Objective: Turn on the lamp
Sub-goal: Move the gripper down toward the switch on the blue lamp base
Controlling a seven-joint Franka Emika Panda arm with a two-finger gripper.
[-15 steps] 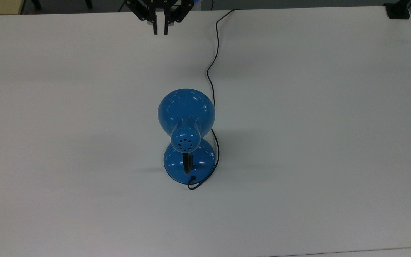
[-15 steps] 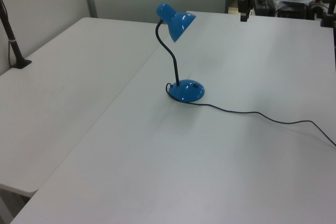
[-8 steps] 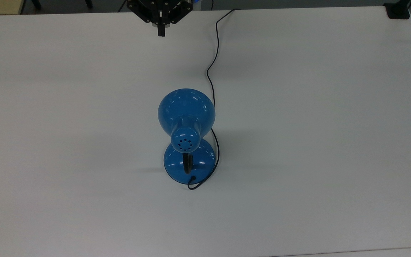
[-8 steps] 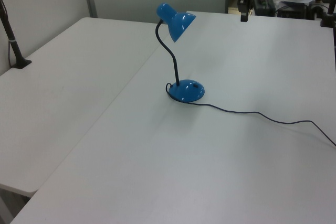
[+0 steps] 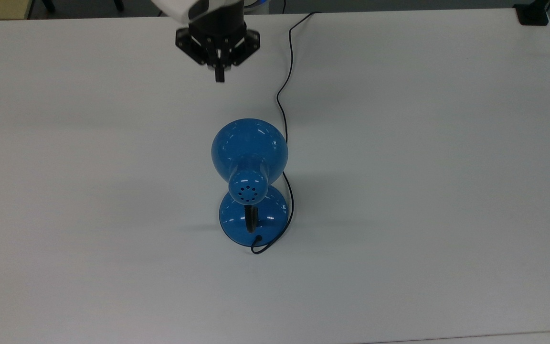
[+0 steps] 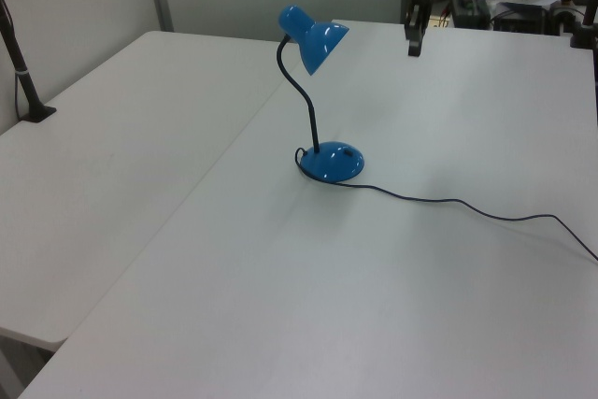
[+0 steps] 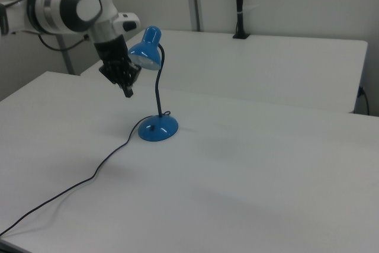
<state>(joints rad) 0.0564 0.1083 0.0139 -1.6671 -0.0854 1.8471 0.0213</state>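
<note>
Top view: straight down over white table (image 5: 423,191). Left, right views: oblique, opposite sides. All share glossy blue dome-shade desk lamp (image 5: 249,157) (image 6: 313,44) (image 7: 146,51), 12 o'clock of base in top view.

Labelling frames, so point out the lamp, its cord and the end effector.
lamp (image 5: 248,143): top view, dome shade.
cord (image 5: 288,71): top view, mid-length on table.
end effector (image 5: 219,76): top view, closed fingertips.

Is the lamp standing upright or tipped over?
Upright. The lamp's round base sits flat on the table, and the gooseneck rises from it to the shade.
</note>
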